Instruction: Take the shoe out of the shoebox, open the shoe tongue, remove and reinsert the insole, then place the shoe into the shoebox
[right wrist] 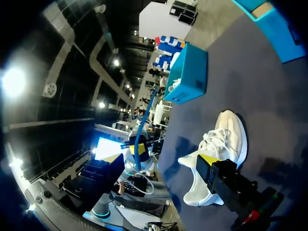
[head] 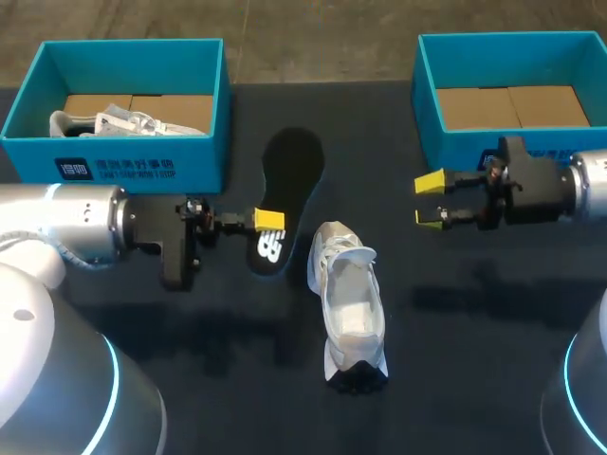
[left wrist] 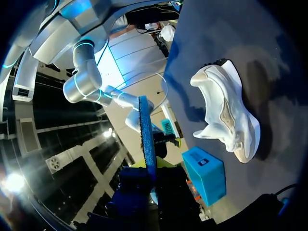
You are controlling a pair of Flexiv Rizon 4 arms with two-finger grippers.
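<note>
Shoe [head: 349, 313] is out of the box, sitting mid-table [head: 474, 332] with its tongue flipped open. Just left of it, the left end effector [head: 268, 222] is clamped on the black insole [head: 292, 163]. The right end effector [head: 428, 200] hangs wide open and empty near the right shoebox [head: 425, 85].

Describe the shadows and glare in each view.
Head view: even light; the white shoe stands out on the dark table, the black insole in the left gripper nearly merges with it; soft shadows lie under the arms. Left wrist view: the shoe throws dark shadows on the table. Right wrist view: the same beside the shoe; glare only beyond the table.
</note>
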